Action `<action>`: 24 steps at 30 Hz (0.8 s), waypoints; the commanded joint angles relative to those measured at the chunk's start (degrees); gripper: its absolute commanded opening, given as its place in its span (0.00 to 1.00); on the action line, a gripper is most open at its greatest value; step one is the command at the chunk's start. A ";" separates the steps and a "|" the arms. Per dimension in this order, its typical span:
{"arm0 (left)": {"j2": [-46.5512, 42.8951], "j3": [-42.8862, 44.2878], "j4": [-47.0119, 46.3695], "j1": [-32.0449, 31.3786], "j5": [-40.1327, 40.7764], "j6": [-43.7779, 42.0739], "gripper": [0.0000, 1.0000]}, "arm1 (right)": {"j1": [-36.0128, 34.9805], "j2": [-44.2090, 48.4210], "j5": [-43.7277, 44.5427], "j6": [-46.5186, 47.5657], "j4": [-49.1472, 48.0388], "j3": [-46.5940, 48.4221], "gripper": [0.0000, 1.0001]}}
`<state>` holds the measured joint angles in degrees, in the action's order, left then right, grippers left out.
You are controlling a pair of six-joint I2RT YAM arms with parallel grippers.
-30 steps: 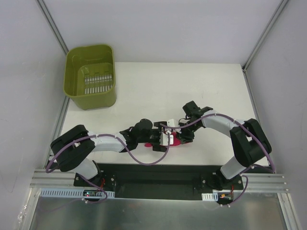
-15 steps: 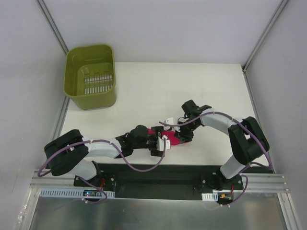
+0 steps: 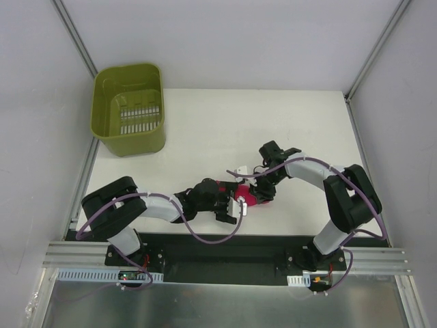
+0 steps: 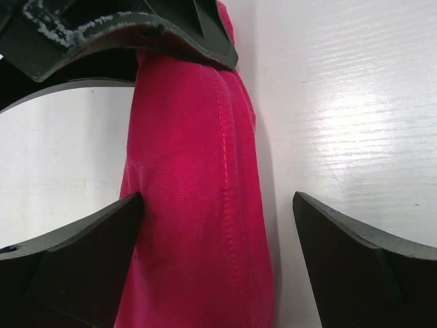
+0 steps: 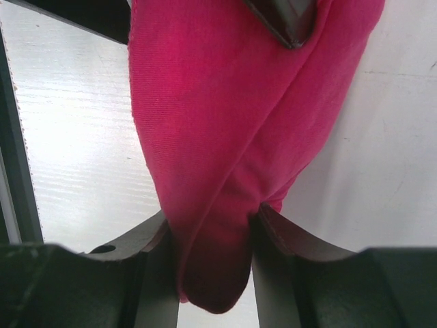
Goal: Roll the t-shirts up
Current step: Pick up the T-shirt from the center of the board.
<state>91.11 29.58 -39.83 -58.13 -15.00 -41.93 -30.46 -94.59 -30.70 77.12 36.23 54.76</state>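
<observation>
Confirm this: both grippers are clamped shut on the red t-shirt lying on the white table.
Only the right gripper is shut on the t-shirt. The left wrist view shows the left gripper open, its fingers spread either side of the cloth, one clear of it. The rest holds.

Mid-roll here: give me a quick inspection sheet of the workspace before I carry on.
Surface: white table, no spills or marks seen.
Job's things: magenta t-shirt bunched into a narrow roll near the front centre, between both grippers.
Clutter: nothing seen.
Grippers: left gripper open, straddling the roll; right gripper shut on the t-shirt near one end.
Cables: purple cables along both arms; the left one hangs in a slack loop by the front edge.
Surroundings: green basket at the far left corner, nothing inside; grey walls.
</observation>
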 commanded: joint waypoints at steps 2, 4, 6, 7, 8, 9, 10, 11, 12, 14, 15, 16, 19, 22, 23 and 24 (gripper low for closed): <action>2.67 3.99 2.20 -0.58 -0.90 -1.93 0.87 | -1.18 -2.18 2.22 0.22 2.00 -1.15 0.41; 3.11 5.30 3.70 -0.58 -1.17 -1.23 0.84 | -1.27 -2.18 2.48 0.22 1.92 -1.24 0.41; 3.63 7.06 6.68 -0.58 -1.86 -0.87 0.77 | -1.36 -2.36 2.66 0.05 1.92 -1.06 0.41; 4.33 7.50 7.31 -0.58 -2.57 -0.70 0.76 | -1.36 -2.44 2.66 0.05 1.92 -0.89 0.41; 4.86 8.38 7.75 -0.58 -3.01 -0.61 0.74 | -1.36 -2.62 2.66 -0.04 1.92 -0.89 0.41; 5.47 8.82 8.97 -0.58 -3.27 -0.61 0.69 | -1.36 -2.71 2.83 -0.22 1.92 -0.80 0.41; 6.61 9.35 9.68 -0.58 -3.80 -0.61 0.65 | -1.36 -2.71 2.84 -0.30 1.92 -0.80 0.41; 7.06 10.22 10.30 -0.67 -3.89 -0.69 0.60 | -1.45 -2.62 2.84 -0.31 1.92 -0.88 0.42; 7.50 10.49 10.83 -0.58 -3.89 -0.69 0.46 | -1.36 -2.53 2.75 -0.57 1.74 -0.89 0.43; 8.29 10.84 11.71 -0.67 -4.15 -0.61 0.37 | -1.10 -2.18 2.92 -1.18 1.04 -1.24 0.65; 8.55 11.02 12.06 -0.67 -4.07 -0.43 0.35 | -0.92 -2.09 2.84 -1.71 0.25 -1.32 0.96; 9.25 11.46 13.54 -0.76 -4.15 -0.43 0.28 | -0.66 -2.09 2.58 -2.41 0.25 -0.98 0.96; 9.26 11.64 15.83 -0.76 -4.42 -1.48 0.18 | 1.27 -2.27 1.17 -4.95 0.42 0.16 0.96; 8.91 12.16 18.73 -0.67 -3.81 -2.19 0.07 | 6.01 -1.48 -1.99 -8.90 4.27 7.09 0.96; 8.73 12.25 20.74 -0.58 -3.80 -2.36 0.01 | 9.50 -1.22 -3.39 -9.18 8.47 12.77 0.96; 8.30 12.08 21.37 -0.32 -3.89 -2.45 0.00 | 11.28 -0.52 -5.84 -9.10 11.03 15.70 0.96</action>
<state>98.28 41.54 -28.64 -57.78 -15.07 -43.66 -26.44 -95.55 -31.59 71.99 40.32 59.00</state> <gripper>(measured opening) 0.204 0.956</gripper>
